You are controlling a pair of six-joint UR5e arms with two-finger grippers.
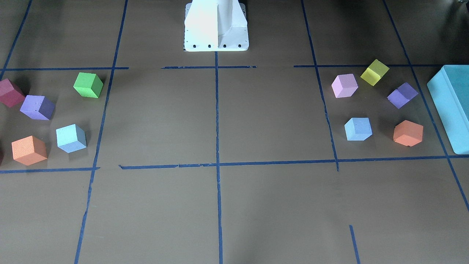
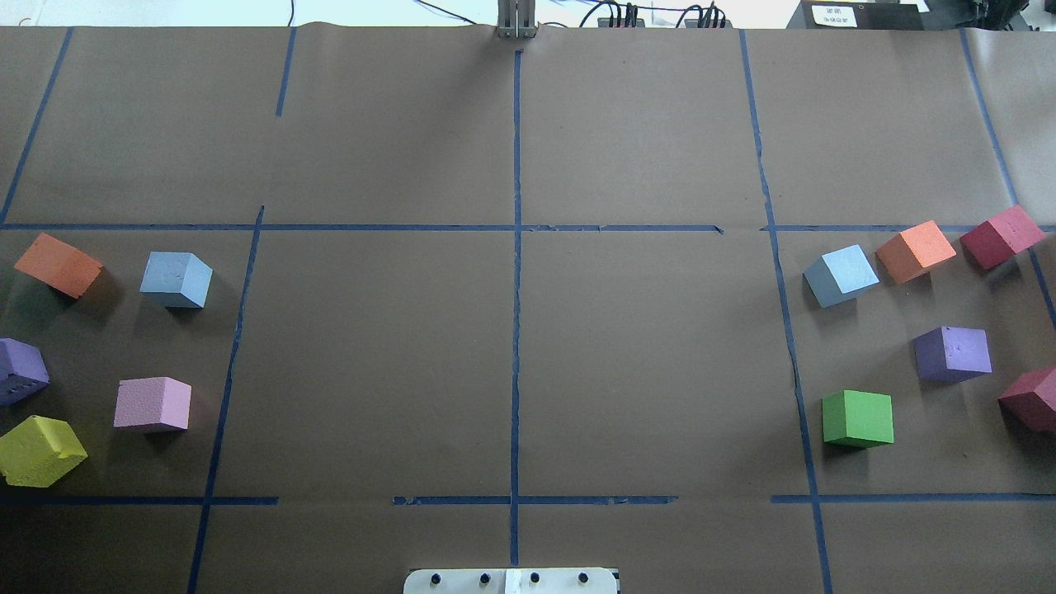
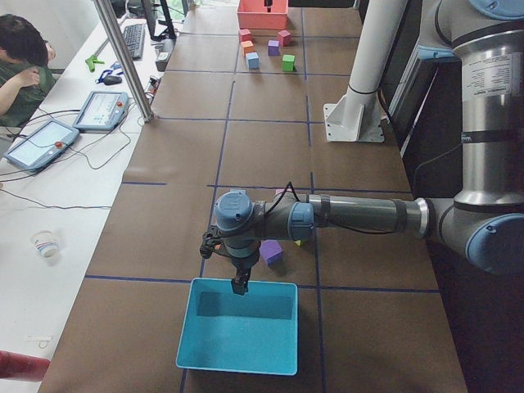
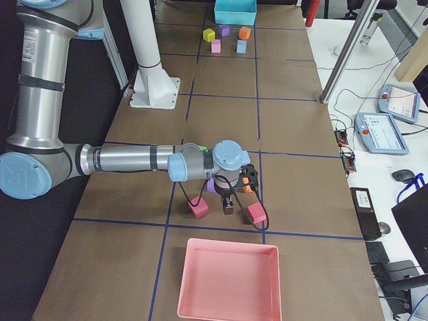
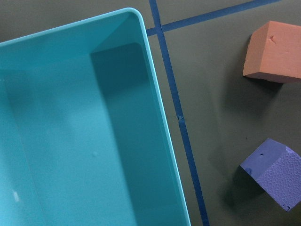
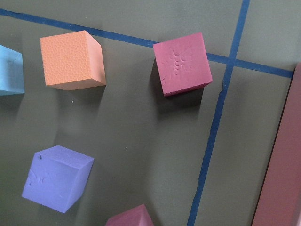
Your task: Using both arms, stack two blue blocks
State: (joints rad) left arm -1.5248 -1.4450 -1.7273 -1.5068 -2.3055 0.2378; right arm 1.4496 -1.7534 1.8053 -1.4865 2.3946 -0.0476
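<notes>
One blue block lies on the robot's left side of the table, also in the front view. The other blue block lies on the right side, also in the front view; its edge shows in the right wrist view. The two are far apart. The left gripper hangs over the teal box's rim, seen only from the side. The right gripper hangs among the cubes near the pink tray, seen only from the side. I cannot tell whether either is open or shut.
Orange, maroon, purple and green cubes surround the right blue block. Orange, pink, purple and yellow cubes lie by the left one. Teal box, pink tray, white pedestal.
</notes>
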